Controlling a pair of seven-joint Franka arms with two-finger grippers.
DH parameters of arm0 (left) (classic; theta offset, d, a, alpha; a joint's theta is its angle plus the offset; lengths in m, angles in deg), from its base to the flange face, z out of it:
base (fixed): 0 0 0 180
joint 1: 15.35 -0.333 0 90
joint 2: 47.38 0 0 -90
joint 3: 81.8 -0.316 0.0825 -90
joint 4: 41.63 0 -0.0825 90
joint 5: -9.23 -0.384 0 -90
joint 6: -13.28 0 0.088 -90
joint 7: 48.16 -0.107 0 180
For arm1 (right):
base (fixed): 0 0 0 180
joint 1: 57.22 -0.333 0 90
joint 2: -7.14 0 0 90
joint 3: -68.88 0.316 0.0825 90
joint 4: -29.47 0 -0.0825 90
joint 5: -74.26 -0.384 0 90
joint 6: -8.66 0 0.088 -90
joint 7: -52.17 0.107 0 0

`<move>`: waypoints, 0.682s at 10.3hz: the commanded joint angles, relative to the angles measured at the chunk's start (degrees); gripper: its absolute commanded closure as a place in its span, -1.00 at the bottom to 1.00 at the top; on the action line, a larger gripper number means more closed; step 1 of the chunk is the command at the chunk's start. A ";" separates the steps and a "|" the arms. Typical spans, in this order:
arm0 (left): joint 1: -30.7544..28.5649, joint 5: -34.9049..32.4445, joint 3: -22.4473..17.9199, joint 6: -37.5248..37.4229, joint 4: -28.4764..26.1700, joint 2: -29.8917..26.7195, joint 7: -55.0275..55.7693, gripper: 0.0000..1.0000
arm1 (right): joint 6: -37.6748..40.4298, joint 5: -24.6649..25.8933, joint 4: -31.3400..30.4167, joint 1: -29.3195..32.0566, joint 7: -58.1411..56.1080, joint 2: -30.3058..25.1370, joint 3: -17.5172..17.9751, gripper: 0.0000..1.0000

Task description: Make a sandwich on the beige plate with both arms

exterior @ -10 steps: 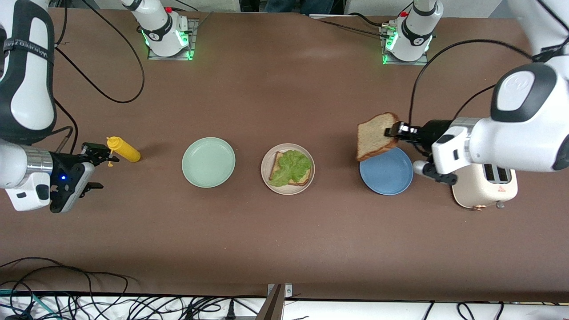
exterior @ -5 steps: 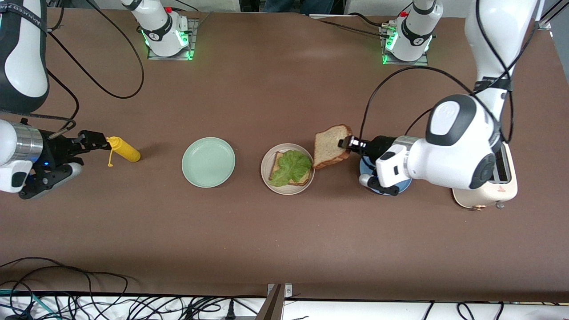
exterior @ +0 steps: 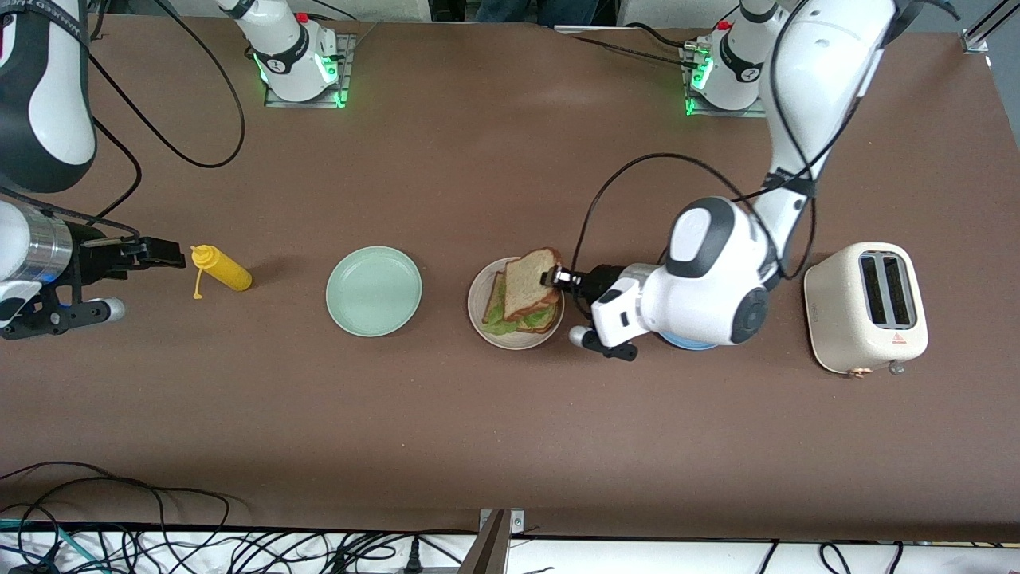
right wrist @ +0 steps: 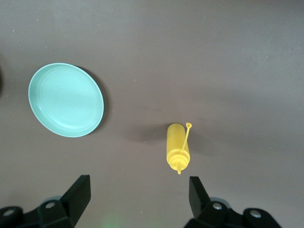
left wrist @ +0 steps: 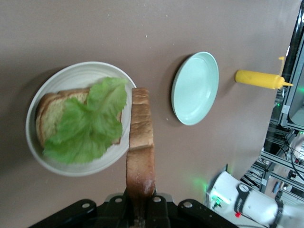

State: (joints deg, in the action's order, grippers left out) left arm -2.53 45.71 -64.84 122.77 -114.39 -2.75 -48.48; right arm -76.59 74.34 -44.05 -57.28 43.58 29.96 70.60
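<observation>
a bread slice (exterior: 532,281) is gripped by the left gripper (exterior: 550,278) over the lettuce (left wrist: 85,124) on the beige plate (exterior: 518,339), perhaps touching it. the right gripper (right wrist: 135,197) is held spread above the mustard bottle (exterior: 223,269).

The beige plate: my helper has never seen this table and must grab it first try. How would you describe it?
Three round plates lie in a row across the middle of the brown table, between a yellow squeeze bottle and a cream toaster. The beige plate is the middle one. Unlike the bare mint-green plate beside it, it carries bread and lettuce.
</observation>
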 commanded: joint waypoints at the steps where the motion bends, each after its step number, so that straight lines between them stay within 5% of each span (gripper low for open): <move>1: 2.11 2.54 -0.61 4.83 -0.46 2.64 -3.72 1.00 | -9.47 1.24 -16.78 -1.78 3.23 -11.01 -1.44 -0.86; 4: 2.91 2.72 -0.61 6.08 -0.64 5.03 -9.52 1.00 | -11.60 0.28 -18.94 -3.72 3.24 -12.62 -5.22 -0.89; 5: 3.00 2.63 -0.61 6.08 -0.72 5.38 -9.52 0.71 | -12.65 0.28 -19.99 -5.12 3.06 -14.20 -6.45 -0.89; 6: 3.00 2.28 -0.61 6.08 -1.16 5.81 -9.52 -0.58 | -13.71 0.28 -21.56 -7.22 3.06 -15.69 -8.46 -0.89; 7: 2.74 1.67 -0.70 6.08 -1.51 5.73 -9.96 -1.00 | -15.37 0.28 -23.58 -7.33 2.80 -16.66 -9.18 -0.93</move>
State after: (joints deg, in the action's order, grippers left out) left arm 0.09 45.87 -64.94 128.44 -115.27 3.12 -56.22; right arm -89.04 74.63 -62.32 -62.85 45.90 17.24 63.31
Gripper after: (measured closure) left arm 0.806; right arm 0.040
